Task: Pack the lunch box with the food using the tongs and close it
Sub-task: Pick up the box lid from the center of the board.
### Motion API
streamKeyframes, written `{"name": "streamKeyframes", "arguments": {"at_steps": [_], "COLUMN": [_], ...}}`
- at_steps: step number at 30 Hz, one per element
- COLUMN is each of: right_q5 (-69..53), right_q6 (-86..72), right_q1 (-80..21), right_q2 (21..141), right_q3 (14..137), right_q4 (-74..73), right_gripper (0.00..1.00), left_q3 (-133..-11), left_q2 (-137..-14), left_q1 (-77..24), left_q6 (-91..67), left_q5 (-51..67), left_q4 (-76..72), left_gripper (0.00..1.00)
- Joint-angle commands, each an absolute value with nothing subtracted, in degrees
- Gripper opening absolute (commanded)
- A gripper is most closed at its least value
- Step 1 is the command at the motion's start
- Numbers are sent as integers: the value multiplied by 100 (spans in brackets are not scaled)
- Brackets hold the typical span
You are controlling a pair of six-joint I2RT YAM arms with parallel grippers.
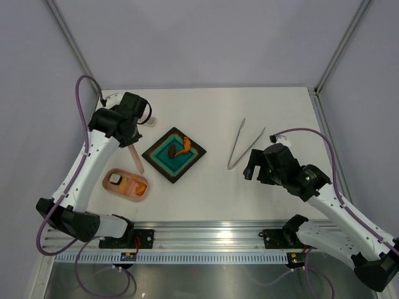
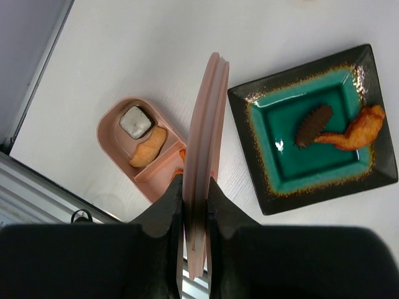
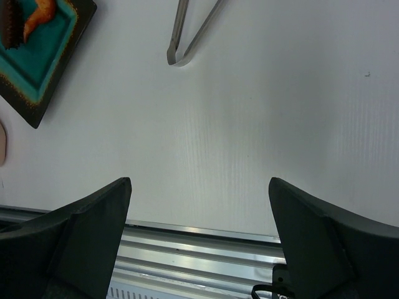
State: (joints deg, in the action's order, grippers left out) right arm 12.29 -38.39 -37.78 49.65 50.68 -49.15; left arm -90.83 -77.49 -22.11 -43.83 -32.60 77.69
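The white tabletop (image 1: 249, 193) carries a dark tray (image 1: 194, 163) mid-way, with the open lunch box (image 1: 107, 177) near-left of it. The left tool (image 2: 195, 187) is clenched on the pink lid (image 2: 206, 124), held edge-on between them. The right tool (image 3: 199, 182) gapes empty beside the tongs (image 1: 236, 144). The shrimp (image 1: 182, 146) and brown lump (image 1: 172, 151) lie on the tray.

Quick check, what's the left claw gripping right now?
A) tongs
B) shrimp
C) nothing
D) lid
D: the left claw is shut on the pink lid, seen edge-on, while the tongs lie free on the table.
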Motion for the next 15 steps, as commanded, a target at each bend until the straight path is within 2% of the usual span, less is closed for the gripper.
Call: {"name": "streamKeyframes", "arguments": {"at_steps": [1, 8, 15], "right_q5": [1091, 870, 800], "right_q6": [-3928, -3999, -3955], "right_q1": [-3797, -3788, -3788], "right_q2": [5018, 5431, 5835], "right_q3": [5027, 5159, 5431], "right_q4": [-4650, -4509, -4343], "right_gripper": [100, 99, 99], "left_q3": [-9264, -9211, -8895], "left_q2": [-7699, -7708, -7436], "left_q1": [-2065, -2057, -2065], "left_q6": [-4974, -4975, -4256], "left_q5": [-3665, -3805, -4148], "left_q4": [8860, 8868, 8868], "left_gripper": [0, 0, 0]}}
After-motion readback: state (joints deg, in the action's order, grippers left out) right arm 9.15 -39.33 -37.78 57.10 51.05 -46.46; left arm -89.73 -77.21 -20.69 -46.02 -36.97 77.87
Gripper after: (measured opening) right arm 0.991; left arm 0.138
